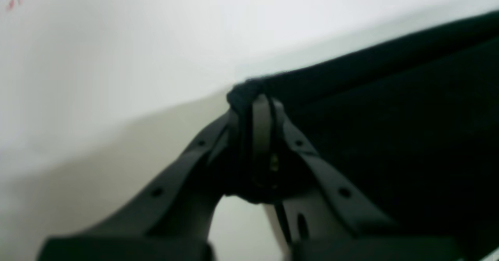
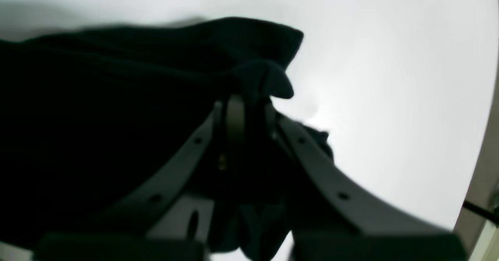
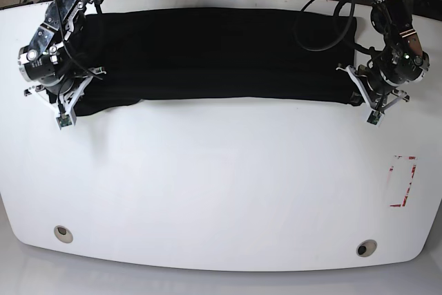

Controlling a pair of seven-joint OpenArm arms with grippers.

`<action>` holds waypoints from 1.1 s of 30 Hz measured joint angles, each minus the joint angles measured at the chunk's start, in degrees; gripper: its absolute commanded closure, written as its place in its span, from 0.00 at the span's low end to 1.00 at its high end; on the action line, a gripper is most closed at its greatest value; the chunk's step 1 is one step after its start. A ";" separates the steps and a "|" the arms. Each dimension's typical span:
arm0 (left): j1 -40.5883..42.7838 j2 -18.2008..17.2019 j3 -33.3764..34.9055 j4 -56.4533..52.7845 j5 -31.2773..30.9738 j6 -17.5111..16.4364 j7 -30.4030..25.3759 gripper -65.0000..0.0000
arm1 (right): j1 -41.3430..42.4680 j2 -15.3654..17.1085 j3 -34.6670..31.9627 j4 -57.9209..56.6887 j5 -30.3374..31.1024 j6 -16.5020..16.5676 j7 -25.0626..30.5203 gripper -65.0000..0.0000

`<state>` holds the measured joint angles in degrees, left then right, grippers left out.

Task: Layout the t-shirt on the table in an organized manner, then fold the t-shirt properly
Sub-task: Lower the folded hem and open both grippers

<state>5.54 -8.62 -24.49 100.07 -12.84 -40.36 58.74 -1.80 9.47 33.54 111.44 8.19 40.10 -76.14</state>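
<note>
The black t-shirt (image 3: 214, 50) lies stretched in a wide band across the far half of the white table (image 3: 221, 184); its print is hidden. My left gripper (image 3: 359, 91), on the base view's right, is shut on the t-shirt's near right corner. In the left wrist view the gripper (image 1: 255, 97) pinches a bunched edge of the t-shirt (image 1: 390, 116). My right gripper (image 3: 69, 101), on the base view's left, is shut on the near left corner. In the right wrist view the gripper (image 2: 243, 101) pinches the folded t-shirt (image 2: 117, 97).
Two grey grommet holes (image 3: 63, 233) (image 3: 366, 247) sit near the table's front edge. A red-outlined rectangle mark (image 3: 404, 181) is at the right. Cables (image 3: 324, 12) hang over the t-shirt near the far right. The table's edge shows in the right wrist view (image 2: 483, 167).
</note>
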 measured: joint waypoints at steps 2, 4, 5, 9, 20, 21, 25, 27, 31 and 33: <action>1.03 -0.02 -0.02 0.79 -0.04 0.02 -0.04 0.98 | -1.29 -0.04 0.00 0.00 0.02 0.00 0.02 0.98; 1.73 -0.02 -0.02 1.07 -0.07 0.00 -0.04 0.98 | -2.51 -0.04 0.00 0.00 -0.02 0.00 -0.02 0.98; 2.10 -0.02 0.00 1.07 -0.04 0.00 -0.04 0.98 | -3.10 -0.07 0.02 0.00 -0.09 0.00 -0.02 0.98; 3.17 -0.24 0.00 1.07 -0.07 -0.02 -0.04 0.98 | -4.94 -0.09 0.02 0.00 -0.11 0.00 0.02 0.97; 3.87 -1.60 0.00 1.07 0.59 0.02 -0.02 0.80 | -8.02 0.00 0.24 0.00 -0.48 -0.02 0.22 0.18; 3.87 -1.62 0.00 1.07 0.76 0.02 -0.02 0.74 | -8.15 0.04 0.26 0.00 -0.48 -0.02 0.24 0.09; 3.82 -1.60 0.00 1.07 0.92 0.24 1.31 0.55 | -8.24 0.04 0.35 0.00 -0.68 -0.02 0.24 0.00; 3.82 -1.62 0.00 1.07 1.05 0.24 2.10 0.49 | -8.20 0.04 0.35 0.35 -0.66 -0.02 0.22 0.00; 3.78 -1.60 -0.11 1.09 1.07 0.24 2.38 0.50 | -7.96 -0.07 1.36 2.62 -0.35 0.00 0.28 0.00; 3.58 -1.60 -0.11 1.51 1.07 0.24 2.38 0.49 | -7.28 -0.15 2.78 3.23 0.81 0.00 0.26 0.00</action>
<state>9.13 -10.22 -24.60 101.58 -11.77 -40.12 61.12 -9.08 9.32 36.32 114.67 8.99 40.10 -75.88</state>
